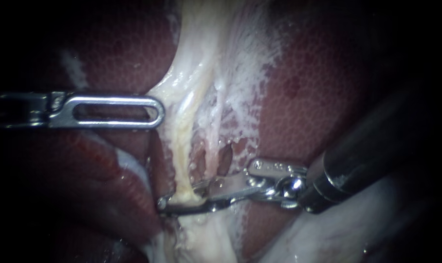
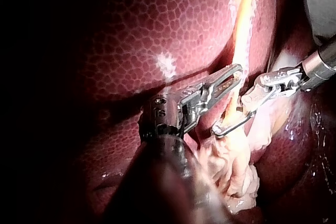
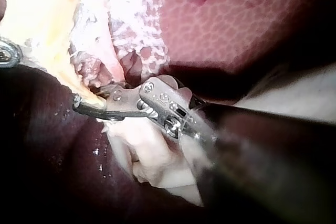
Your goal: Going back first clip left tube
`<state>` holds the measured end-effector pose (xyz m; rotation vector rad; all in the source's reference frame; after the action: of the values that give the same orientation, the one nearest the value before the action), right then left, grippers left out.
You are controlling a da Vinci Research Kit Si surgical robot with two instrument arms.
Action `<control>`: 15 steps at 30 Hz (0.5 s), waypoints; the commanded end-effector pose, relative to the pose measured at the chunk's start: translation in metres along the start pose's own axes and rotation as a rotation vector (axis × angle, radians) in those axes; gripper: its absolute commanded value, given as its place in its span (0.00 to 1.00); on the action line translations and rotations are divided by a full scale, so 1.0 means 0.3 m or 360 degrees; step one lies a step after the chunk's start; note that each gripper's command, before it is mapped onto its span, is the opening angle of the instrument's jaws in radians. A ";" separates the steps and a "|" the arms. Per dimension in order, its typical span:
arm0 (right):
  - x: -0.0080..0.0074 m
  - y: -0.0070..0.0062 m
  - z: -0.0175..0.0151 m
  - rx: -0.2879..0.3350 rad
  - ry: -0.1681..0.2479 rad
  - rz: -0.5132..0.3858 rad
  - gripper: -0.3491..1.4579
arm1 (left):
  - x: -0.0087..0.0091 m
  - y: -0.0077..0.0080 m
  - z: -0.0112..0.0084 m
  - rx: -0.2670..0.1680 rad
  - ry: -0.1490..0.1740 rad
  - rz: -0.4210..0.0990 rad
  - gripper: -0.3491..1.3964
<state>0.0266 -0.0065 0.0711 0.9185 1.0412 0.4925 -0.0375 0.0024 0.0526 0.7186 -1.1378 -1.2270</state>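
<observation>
A yellowish tube (image 1: 182,146) runs down from a sheet of pale tissue (image 1: 201,44) between lobes of dark red liver (image 1: 318,97). My right instrument (image 1: 178,196) comes in from the lower right. Its jaws are open, one on each side of the tube's lower end. I cannot tell a clip apart from the jaws there. My left instrument (image 1: 156,111) comes in level from the left, with its slotted jaws shut on the edge of the pale tissue beside the tube. The left wrist view shows the tube (image 2: 240,30), my left instrument (image 2: 236,72) and my right instrument (image 2: 223,124) just beyond it.
Frayed white webbing (image 1: 245,92) with small holes lies right of the tube. A glossy red fold (image 1: 109,180) bulges under my left instrument. Pale lumpy tissue (image 2: 236,166) sits below the jaws. In the right wrist view, my right instrument (image 3: 86,100) lies against pale tissue (image 3: 142,150).
</observation>
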 end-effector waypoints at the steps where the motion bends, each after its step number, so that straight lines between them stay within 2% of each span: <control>1: 0.0001 -0.0001 0.000 0.0000 0.0000 0.0000 0.00 | 0.0000 -0.0001 -0.0001 0.0000 0.0000 0.0000 0.00; 11: 0.0003 -0.0006 0.000 0.0001 0.0000 0.0000 0.00 | 0.0000 -0.0001 -0.0001 0.0000 0.0000 0.0000 0.00; 15: 0.0006 -0.0004 0.000 0.0004 0.0001 -0.0056 0.26 | 0.0000 -0.0001 0.0000 0.0000 0.0000 0.0000 0.00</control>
<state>0.0269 -0.0065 0.0708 0.8930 1.0637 0.4529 -0.0375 0.0024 0.0525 0.7189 -1.1379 -1.2267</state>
